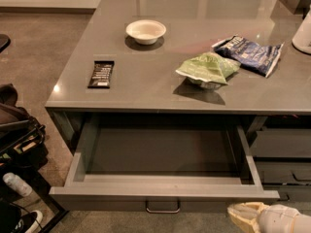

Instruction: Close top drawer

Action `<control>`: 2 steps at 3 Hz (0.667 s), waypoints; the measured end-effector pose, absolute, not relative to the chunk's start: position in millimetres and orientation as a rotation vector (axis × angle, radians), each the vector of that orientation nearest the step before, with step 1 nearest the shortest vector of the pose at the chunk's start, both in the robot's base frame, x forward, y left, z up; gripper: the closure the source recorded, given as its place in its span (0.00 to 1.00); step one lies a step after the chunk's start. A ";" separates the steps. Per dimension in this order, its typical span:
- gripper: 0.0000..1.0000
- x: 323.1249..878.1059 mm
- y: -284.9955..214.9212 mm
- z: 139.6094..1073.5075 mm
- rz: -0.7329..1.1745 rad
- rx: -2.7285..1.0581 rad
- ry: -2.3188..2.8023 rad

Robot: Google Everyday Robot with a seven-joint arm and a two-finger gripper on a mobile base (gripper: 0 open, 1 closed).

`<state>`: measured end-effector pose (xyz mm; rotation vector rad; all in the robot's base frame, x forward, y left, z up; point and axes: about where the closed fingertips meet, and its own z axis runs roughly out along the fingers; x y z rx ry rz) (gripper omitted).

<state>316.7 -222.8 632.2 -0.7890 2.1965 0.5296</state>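
Note:
The top drawer is pulled far out from under the grey counter. Its grey box interior holds nothing. Its front panel runs along the bottom of the view, with a small metal loop handle at centre. My gripper, with cream-coloured tips, is at the bottom right. It sits just in front of and below the right end of the drawer front.
The counter top holds a white bowl, a dark snack bar, a green chip bag and a blue chip bag. Neighbouring grey drawers stand to the right. Bags and a bottle lie on the floor at left.

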 end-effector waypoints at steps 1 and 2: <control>1.00 335.6 -225.1 635.7 0.459 -0.800 2.167; 1.00 356.5 -224.1 641.7 0.351 -0.822 2.125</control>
